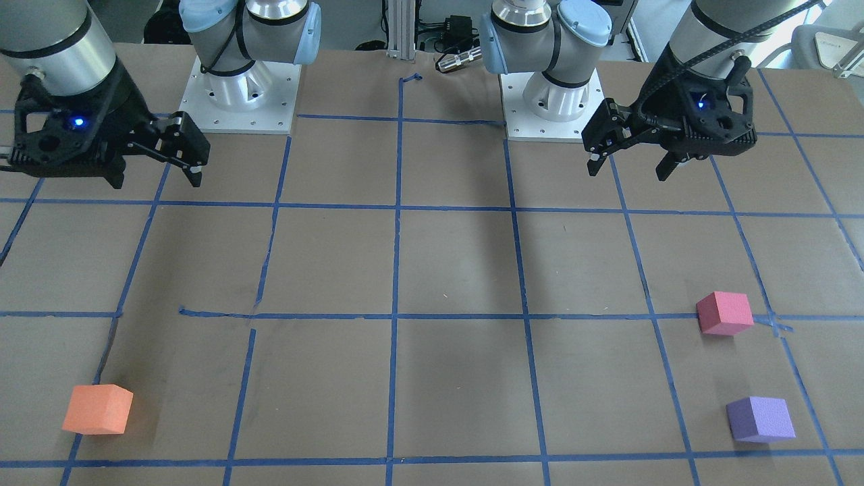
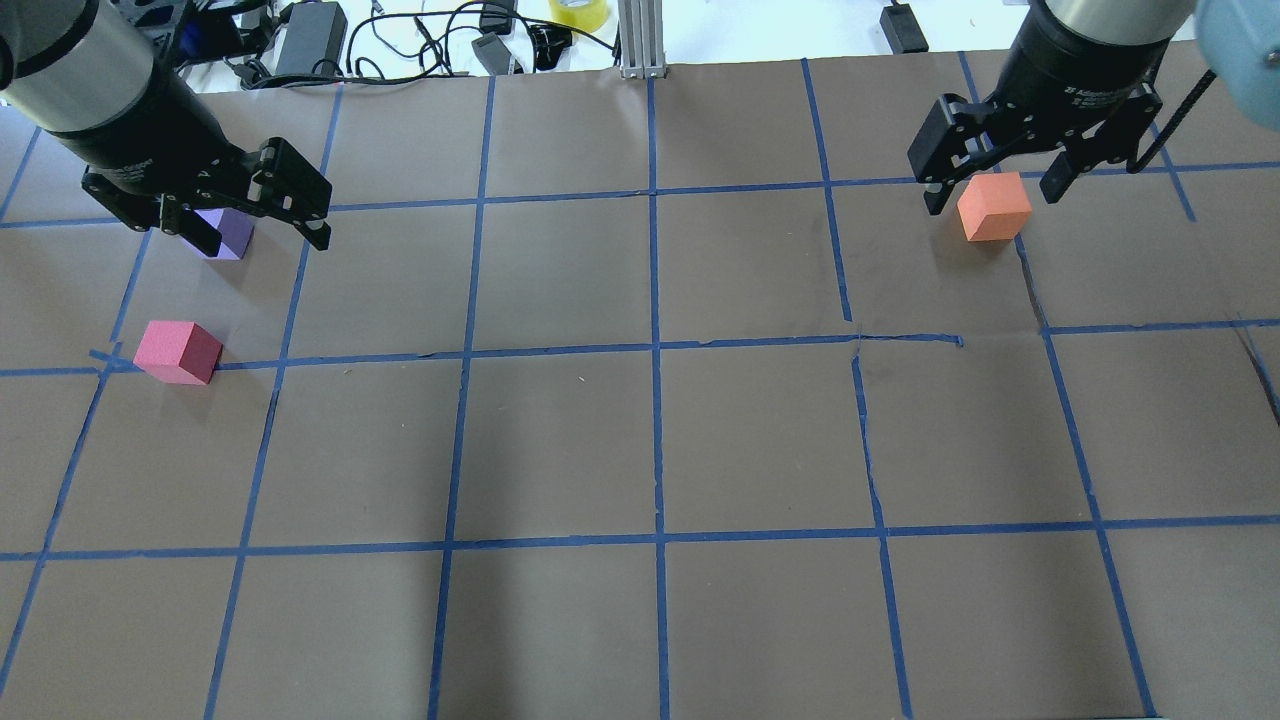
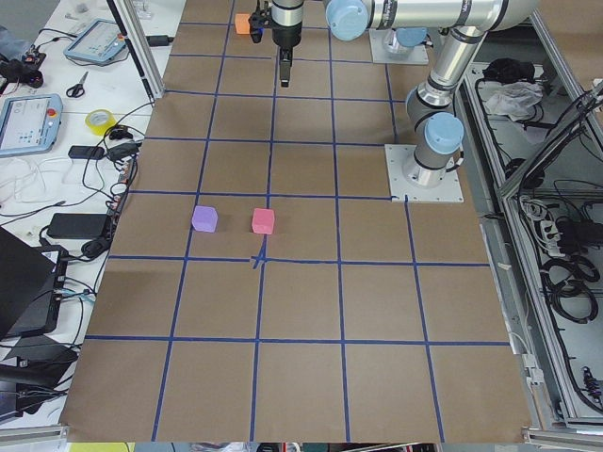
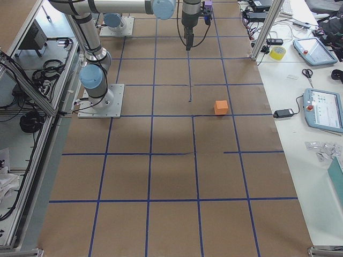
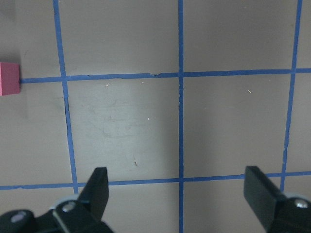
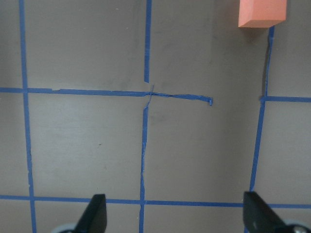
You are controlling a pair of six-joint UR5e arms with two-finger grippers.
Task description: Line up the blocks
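Observation:
The orange block (image 1: 98, 408) sits alone on my right side, near the table's far edge. It also shows in the overhead view (image 2: 993, 207) and at the top of the right wrist view (image 6: 261, 12). The pinkish red block (image 1: 725, 312) and the purple block (image 1: 761, 419) sit close together on my left side. In the overhead view the left gripper partly hides the purple block (image 2: 228, 233), with the pinkish red block (image 2: 180, 351) nearer me. My left gripper (image 2: 262, 238) and my right gripper (image 2: 992, 195) are both open, empty and held high above the table.
The table is brown paper with a blue tape grid (image 2: 655, 350). The two arm bases (image 1: 239, 94) (image 1: 553, 101) stand at the robot's edge. An aluminium post (image 2: 640, 40), cables and a tape roll (image 2: 578, 12) lie beyond the far edge.

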